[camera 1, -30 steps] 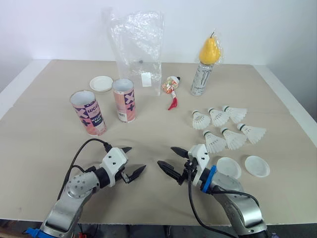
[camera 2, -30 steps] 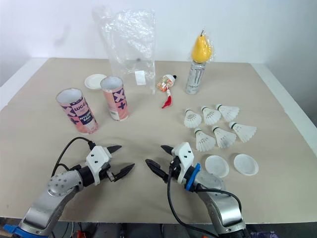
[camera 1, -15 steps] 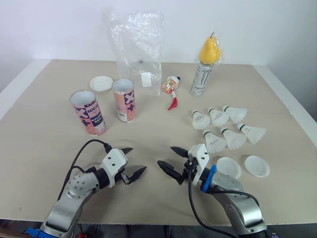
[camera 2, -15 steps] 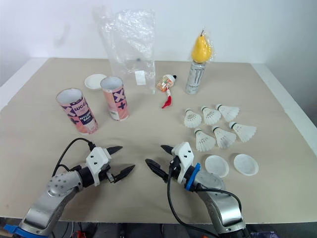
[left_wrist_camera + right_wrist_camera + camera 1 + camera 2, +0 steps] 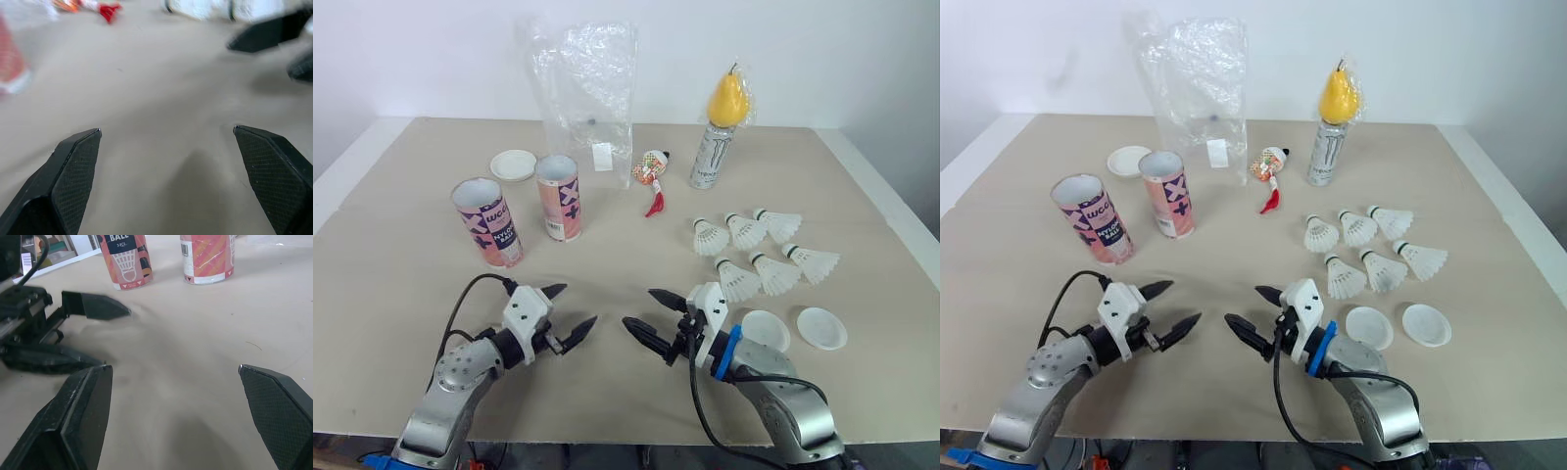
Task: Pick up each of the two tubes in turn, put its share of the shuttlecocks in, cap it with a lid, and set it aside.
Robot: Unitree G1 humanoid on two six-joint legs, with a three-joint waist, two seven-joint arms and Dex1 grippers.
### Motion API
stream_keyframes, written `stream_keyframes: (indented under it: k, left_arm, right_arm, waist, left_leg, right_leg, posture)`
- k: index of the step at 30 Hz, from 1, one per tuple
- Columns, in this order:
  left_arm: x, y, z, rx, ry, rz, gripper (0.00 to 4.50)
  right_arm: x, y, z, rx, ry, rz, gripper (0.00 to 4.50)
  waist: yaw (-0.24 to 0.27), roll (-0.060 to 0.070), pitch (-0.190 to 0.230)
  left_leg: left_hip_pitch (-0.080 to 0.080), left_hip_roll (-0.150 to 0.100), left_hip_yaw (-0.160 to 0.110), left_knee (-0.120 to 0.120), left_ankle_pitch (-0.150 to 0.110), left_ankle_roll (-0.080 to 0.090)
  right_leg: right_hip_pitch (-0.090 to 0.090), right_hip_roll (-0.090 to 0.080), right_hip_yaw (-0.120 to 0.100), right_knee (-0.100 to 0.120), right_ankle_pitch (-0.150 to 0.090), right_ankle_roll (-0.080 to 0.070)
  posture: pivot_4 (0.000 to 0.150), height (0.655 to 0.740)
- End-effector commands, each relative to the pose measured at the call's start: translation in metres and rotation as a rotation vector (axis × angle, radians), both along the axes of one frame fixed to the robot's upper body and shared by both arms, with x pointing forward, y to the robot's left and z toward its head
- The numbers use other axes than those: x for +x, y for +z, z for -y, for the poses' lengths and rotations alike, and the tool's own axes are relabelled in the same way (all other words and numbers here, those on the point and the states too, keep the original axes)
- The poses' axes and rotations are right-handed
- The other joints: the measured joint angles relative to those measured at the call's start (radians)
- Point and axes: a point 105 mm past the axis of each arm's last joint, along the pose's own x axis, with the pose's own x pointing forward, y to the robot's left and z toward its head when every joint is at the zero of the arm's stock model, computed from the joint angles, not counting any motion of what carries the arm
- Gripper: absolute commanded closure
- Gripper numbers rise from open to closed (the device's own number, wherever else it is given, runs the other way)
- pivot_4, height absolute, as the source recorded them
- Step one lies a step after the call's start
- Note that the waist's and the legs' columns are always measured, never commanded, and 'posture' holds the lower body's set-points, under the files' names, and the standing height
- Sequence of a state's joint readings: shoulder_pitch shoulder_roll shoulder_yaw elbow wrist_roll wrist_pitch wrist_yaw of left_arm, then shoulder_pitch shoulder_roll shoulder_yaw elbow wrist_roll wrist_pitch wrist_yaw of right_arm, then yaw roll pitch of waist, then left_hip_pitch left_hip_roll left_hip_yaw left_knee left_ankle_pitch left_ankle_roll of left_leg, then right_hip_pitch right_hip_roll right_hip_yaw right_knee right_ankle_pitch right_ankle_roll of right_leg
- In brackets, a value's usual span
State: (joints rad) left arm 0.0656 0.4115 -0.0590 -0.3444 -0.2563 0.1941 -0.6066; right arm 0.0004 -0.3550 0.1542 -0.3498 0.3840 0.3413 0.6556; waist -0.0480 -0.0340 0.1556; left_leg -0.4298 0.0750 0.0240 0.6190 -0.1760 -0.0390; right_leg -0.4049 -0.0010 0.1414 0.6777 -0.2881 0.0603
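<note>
Two open pink tubes stand upright at the left, one [image 5: 489, 222] nearer me and one [image 5: 559, 197] just right of it. Several white shuttlecocks [image 5: 760, 257] lie in a cluster on the right. Two white lids [image 5: 766, 331] [image 5: 821, 328] rest in front of them, and a third lid [image 5: 513, 164] lies behind the tubes. My left gripper [image 5: 575, 304] hovers open low over the table's front, empty. My right gripper [image 5: 639, 307] faces it, open and empty, a short gap between them. The right wrist view shows both tubes [image 5: 124, 259] [image 5: 208, 257] beyond the left gripper [image 5: 93, 306].
A crumpled clear plastic bag [image 5: 587, 98] stands at the back centre. A drink can [image 5: 712, 157] topped by a yellow pear [image 5: 727, 98] is at the back right. A small red-and-white wrapped item [image 5: 653, 176] lies between them. The beige table [image 5: 401, 294] has white edges.
My left gripper has shifted slightly left and away from the right gripper, still open. The right gripper and all objects have stayed put.
</note>
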Motion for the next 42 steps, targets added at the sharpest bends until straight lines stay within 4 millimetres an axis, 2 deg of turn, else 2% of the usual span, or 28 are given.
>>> stream_keyframes:
  k: [1,6,9,12,16,23,31,42]
  left_arm:
    - [0.003,0.022,-0.013,-0.01,0.079,0.101,0.0]
    - [0.013,0.031,-0.048,-0.037,0.349,0.127,0.0]
    - [0.015,0.03,-0.059,-0.038,0.482,0.128,0.0]
    - [0.019,0.03,-0.063,-0.068,0.565,0.122,0.0]
    - [0.023,0.032,-0.08,-0.126,0.692,0.117,0.0]
    - [0.028,0.03,-0.1,-0.185,0.8,0.101,0.0]
    - [0.044,0.028,-0.102,-0.194,0.791,0.078,0.0]
    - [0.062,0.024,-0.109,-0.181,0.767,0.067,0.0]
  right_arm:
    - [-0.001,0.032,0.0,0.002,0.045,0.109,0.09]
    - [0.002,0.085,0.001,-0.059,0.242,0.271,0.09]
    - [0.014,0.103,0.007,-0.096,0.37,0.333,0.09]
    - [0.031,0.099,0.011,-0.159,0.451,0.358,0.09]
    - [0.06,0.099,0.013,-0.184,0.481,0.377,0.09]
    - [0.085,0.096,0.006,-0.186,0.5,0.394,0.09]
    - [0.086,0.093,-0.003,-0.15,0.559,0.361,0.09]
    - [0.089,0.091,-0.004,-0.175,0.542,0.376,0.09]
  waist:
    - [0.0,0.0,0.0]
    - [0.0,0.0,0.001]
    - [0.0,-0.001,0.002]
    - [0.0,-0.002,0.002]
    - [0.0,-0.002,0.002]
    - [-0.001,-0.002,0.002]
    - [0.0,-0.002,0.002]
    - [0.0,-0.001,0.003]
  left_leg:
    - [0.0,0.0,0.0,0.0,0.0,0.0]
    - [0.0,0.0,0.0,0.001,0.0,0.0]
    - [0.0,0.0,-0.003,0.002,0.0,0.001]
    - [0.0,-0.001,-0.003,0.003,0.001,0.001]
    - [0.0,-0.001,-0.003,0.003,0.001,0.001]
    - [-0.001,-0.001,-0.004,0.002,0.001,0.001]
    - [-0.001,-0.001,-0.005,0.002,0.001,0.001]
    - [-0.001,-0.001,-0.006,0.002,0.001,0.0]
  right_leg:
    - [0.0,0.0,0.0,0.0,0.0,0.0]
    - [0.0,0.0,0.0,0.0,0.002,0.001]
    - [0.002,0.001,-0.001,0.0,0.003,0.004]
    - [0.002,0.0,-0.001,0.0,0.004,0.005]
    - [0.002,0.001,-0.002,0.0,0.006,0.003]
    - [0.002,0.001,-0.002,0.0,0.007,0.0]
    - [0.002,0.002,-0.002,0.0,0.007,0.0]
    - [0.002,0.002,-0.002,0.002,0.007,0.0]
  posture:
    - [0.15,0.74]
    - [0.15,0.74]
    - [0.15,0.74]
    - [0.15,0.74]
    - [0.15,0.74]
    - [0.15,0.74]
    - [0.15,0.74]
    - [0.15,0.74]
